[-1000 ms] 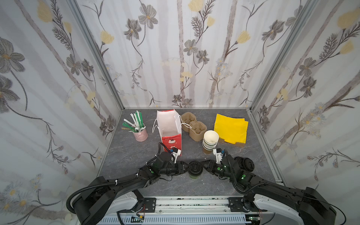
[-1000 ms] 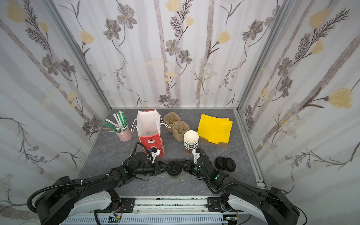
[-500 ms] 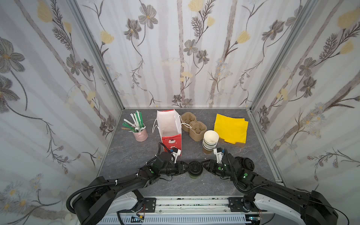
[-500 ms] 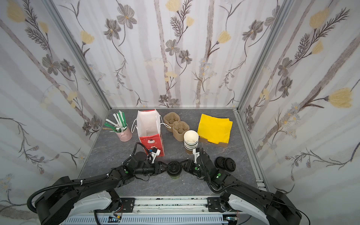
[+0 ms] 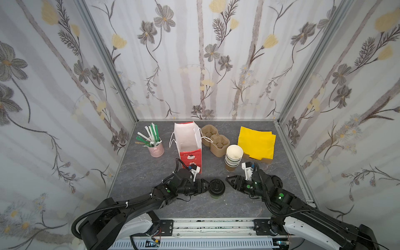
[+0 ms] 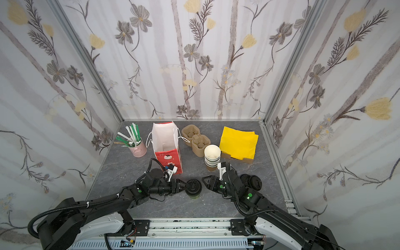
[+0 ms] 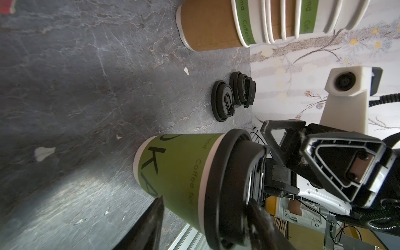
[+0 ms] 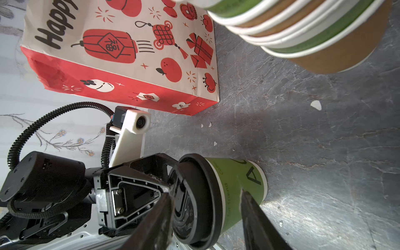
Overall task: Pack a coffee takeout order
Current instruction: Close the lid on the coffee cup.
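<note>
The paper cup (image 5: 217,193) with its black lid (image 5: 217,186) stands upright near the table's front middle, shown too in a top view (image 6: 194,188). My left gripper (image 5: 207,186) is low at the cup's left and open. In the left wrist view its fingers (image 7: 157,216) stand astride the cup (image 7: 177,173) from wall to lid top. My right gripper (image 5: 227,180) is open and a short gap to the right of the cup (image 8: 236,184). Yellow napkins (image 5: 256,141) lie at the back right. Green straws (image 5: 152,135) stand in a pink pot at the back left.
A white and red paper bag (image 5: 188,142) stands open behind the left gripper. Beside it are a brown cup carrier (image 5: 213,138) and a stack of lidless cups (image 5: 233,155). Loose black lids (image 6: 252,181) lie behind the right wrist.
The right gripper has opened and drawn back to the right, off the cup. The left gripper's jaws have widened. The cup has stayed where it was.
</note>
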`<state>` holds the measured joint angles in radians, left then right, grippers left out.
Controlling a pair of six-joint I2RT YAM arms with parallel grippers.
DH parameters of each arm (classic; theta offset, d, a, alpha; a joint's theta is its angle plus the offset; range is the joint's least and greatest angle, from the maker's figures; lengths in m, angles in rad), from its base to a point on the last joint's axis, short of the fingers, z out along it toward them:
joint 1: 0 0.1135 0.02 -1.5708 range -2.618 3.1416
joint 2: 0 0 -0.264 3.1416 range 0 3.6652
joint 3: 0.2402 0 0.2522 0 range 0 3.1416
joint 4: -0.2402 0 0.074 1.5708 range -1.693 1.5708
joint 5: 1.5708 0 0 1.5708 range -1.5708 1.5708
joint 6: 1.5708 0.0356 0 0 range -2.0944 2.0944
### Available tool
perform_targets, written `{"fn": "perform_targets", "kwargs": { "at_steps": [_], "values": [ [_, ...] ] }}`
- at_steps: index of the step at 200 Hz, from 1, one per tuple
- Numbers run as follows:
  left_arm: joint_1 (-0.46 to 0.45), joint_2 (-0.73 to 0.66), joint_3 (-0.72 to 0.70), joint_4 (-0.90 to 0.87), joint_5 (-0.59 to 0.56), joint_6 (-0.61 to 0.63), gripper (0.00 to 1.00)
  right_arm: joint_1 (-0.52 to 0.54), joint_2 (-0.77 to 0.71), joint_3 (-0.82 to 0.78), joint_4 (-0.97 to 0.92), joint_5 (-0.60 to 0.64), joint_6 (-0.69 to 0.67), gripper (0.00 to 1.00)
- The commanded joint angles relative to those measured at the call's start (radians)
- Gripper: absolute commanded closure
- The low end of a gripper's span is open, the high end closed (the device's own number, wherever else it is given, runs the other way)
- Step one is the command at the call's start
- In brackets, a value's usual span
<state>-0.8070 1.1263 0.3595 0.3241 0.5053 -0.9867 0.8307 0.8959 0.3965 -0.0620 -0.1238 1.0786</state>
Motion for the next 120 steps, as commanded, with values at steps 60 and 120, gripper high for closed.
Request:
{"fn": "perform_targets", "kwargs": {
  "at_steps": [60,120],
  "values": [
    [0.001,-0.057,0.061,-0.039,-0.033,0.033,0.29,-0.002,-0.033,0.02,-0.053,0.028,-0.02,0.45],
    [0.002,-0.331,0.11,-0.249,-0.439,0.161,0.37,-0.067,-0.138,0.282,-0.413,0.181,-0.288,0.44]
  ]
}}
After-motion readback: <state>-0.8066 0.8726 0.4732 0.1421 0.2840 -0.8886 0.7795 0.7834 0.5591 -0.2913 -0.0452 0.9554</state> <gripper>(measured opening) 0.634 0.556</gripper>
